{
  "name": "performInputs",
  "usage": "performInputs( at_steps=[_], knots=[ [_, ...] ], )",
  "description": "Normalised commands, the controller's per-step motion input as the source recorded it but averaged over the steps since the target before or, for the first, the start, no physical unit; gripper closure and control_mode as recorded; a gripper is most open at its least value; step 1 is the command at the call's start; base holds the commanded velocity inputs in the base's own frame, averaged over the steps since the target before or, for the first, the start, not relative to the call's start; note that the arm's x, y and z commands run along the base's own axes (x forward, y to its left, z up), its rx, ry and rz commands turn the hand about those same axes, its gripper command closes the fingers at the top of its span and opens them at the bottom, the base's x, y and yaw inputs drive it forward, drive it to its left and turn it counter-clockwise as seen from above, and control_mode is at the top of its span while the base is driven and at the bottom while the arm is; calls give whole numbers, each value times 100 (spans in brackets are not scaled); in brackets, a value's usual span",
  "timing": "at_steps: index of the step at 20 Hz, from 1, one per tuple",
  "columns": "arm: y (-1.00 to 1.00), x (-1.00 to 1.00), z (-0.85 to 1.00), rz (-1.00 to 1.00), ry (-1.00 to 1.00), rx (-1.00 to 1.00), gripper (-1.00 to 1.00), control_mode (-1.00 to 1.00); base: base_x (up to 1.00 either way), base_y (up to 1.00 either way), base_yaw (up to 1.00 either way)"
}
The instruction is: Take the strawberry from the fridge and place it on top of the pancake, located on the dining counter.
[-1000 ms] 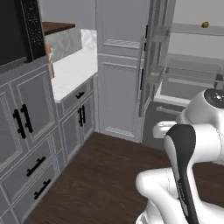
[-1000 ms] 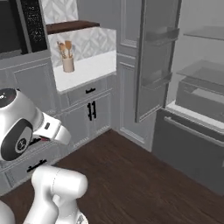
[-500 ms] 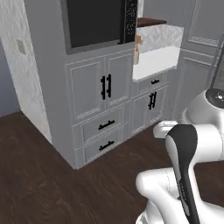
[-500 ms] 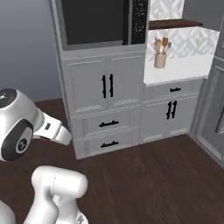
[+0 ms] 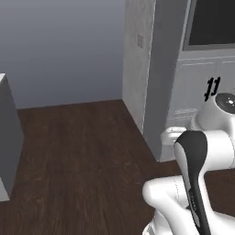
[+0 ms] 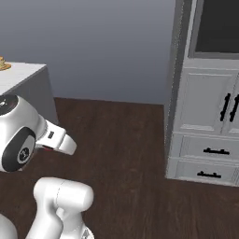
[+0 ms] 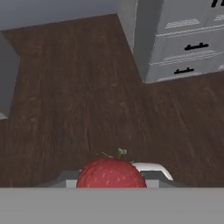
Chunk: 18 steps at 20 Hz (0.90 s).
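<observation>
Carry step: fingers (image 7: pixel 112 186) clamped on strawberry (image 7: pixel 111 173); next, approach far-left dining counter (image 6: pixel 23 77), reach pancake (image 6: pixel 3 63).

Both base views sit behind the arm, looking forward and down across the dark wood floor (image 5: pixel 82 151) toward a grey wall; they share the floor and the panelled cabinet (image 6: pixel 205 135) at right. Right base view also catches the dining counter (image 6: pixel 21 77) corner at left. Hand view looks steeply down at the floor, strawberry (image 7: pixel 110 173) close against the lens.
</observation>
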Motion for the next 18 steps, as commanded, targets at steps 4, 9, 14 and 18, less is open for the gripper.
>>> performInputs(
  at_steps=[4,9,14,18],
  knots=[
    [0,0,0,0,0,0,100,100,16,68,48],
    [0,0,0,0,0,0,100,100,97,36,13],
    [0,0,0,0,0,0,100,100,100,67,-1],
    [0,0,0,0,0,0,100,100,100,92,-4]
  ],
)
